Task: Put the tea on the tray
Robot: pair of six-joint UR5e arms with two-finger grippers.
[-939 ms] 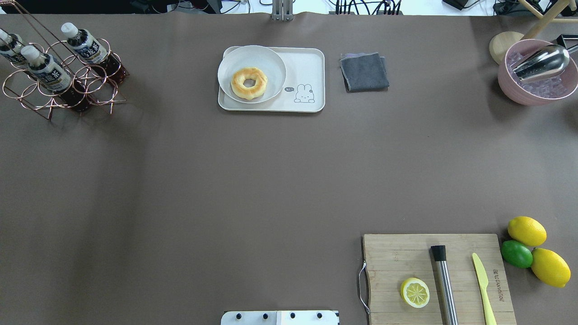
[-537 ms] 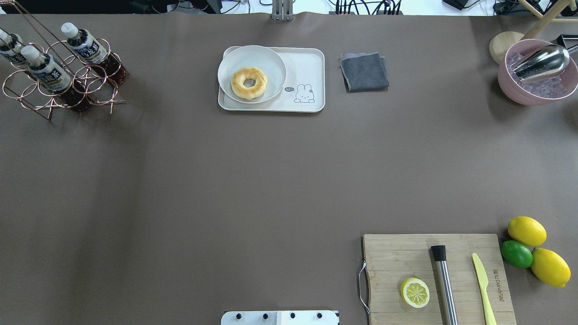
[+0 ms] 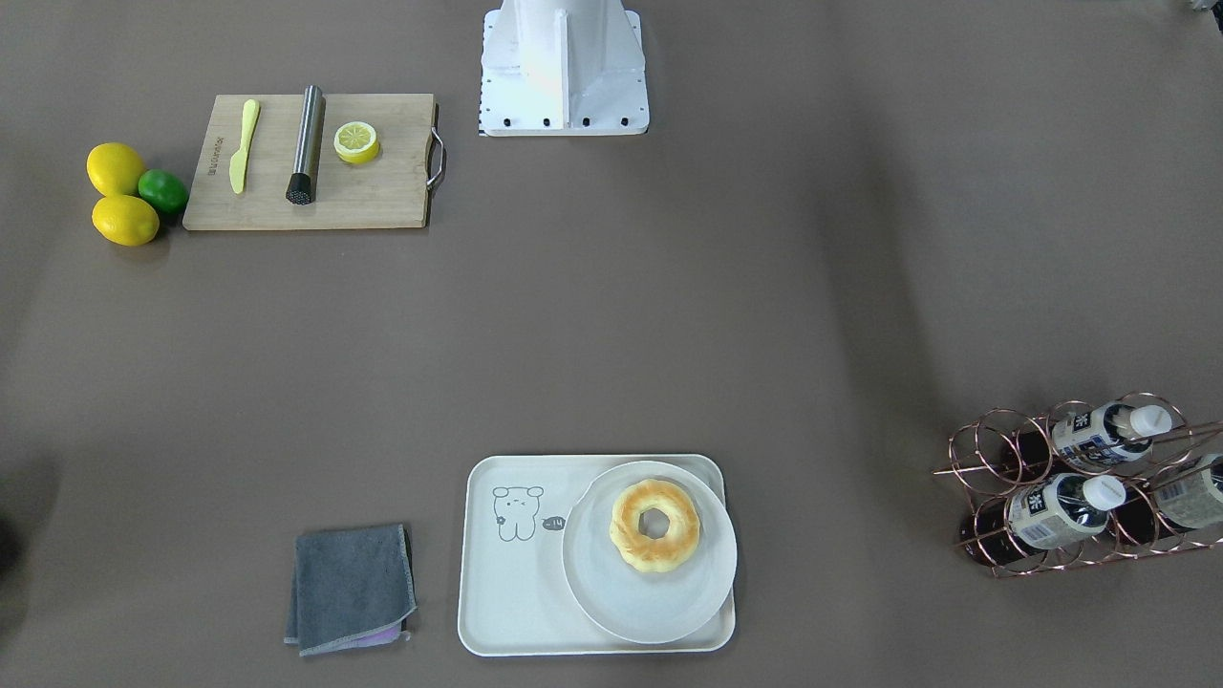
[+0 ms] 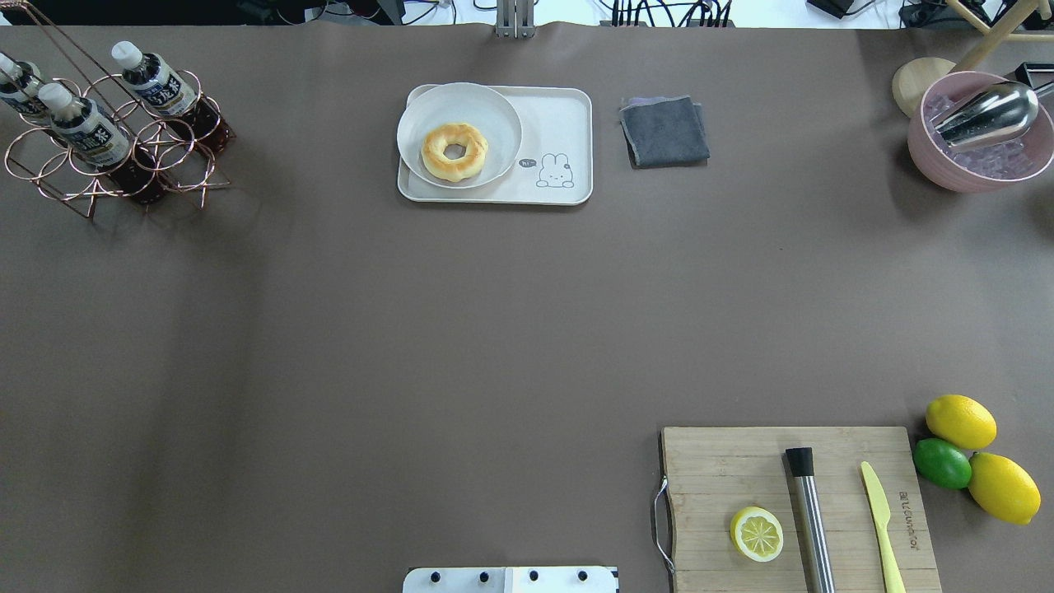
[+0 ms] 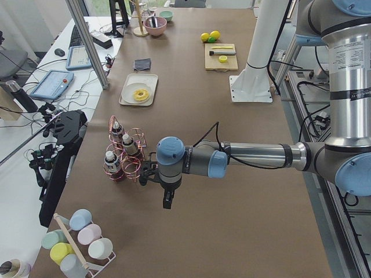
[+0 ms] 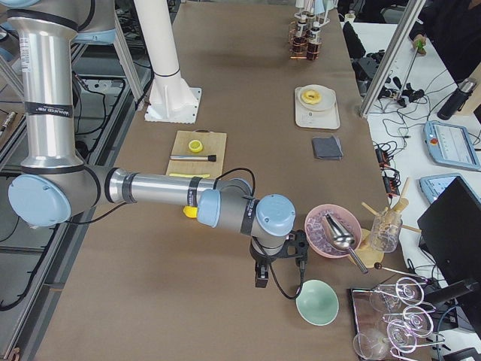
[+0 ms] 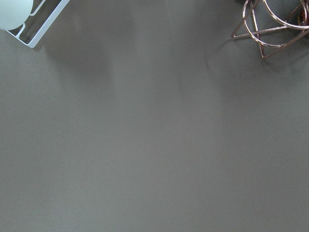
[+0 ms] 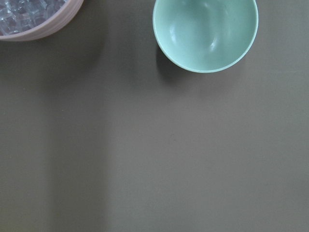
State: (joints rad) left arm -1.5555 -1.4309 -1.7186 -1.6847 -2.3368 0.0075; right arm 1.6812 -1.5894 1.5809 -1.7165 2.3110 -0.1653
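Three tea bottles with white caps stand in a copper wire rack (image 4: pixel 123 165) at the far left; the nearest to the tray is a bottle (image 4: pixel 156 84) that also shows in the front view (image 3: pixel 1099 432). The cream tray (image 4: pixel 560 123) lies at the far middle, with a rabbit drawing on its bare right part. My left gripper (image 5: pixel 167 200) hangs over the table beside the rack (image 5: pixel 130 159); I cannot tell if it is open. My right gripper (image 6: pixel 261 280) hangs over the table's right end; I cannot tell its state either. Neither shows in the overhead view.
A white plate (image 4: pixel 461 103) with a doughnut (image 4: pixel 454 151) fills the tray's left part. A grey cloth (image 4: pixel 664 130) lies right of the tray. A pink ice bowl (image 4: pixel 980 173), a mint bowl (image 8: pixel 205 31), a cutting board (image 4: pixel 725 469) and lemons (image 4: pixel 960 421) are on the right.
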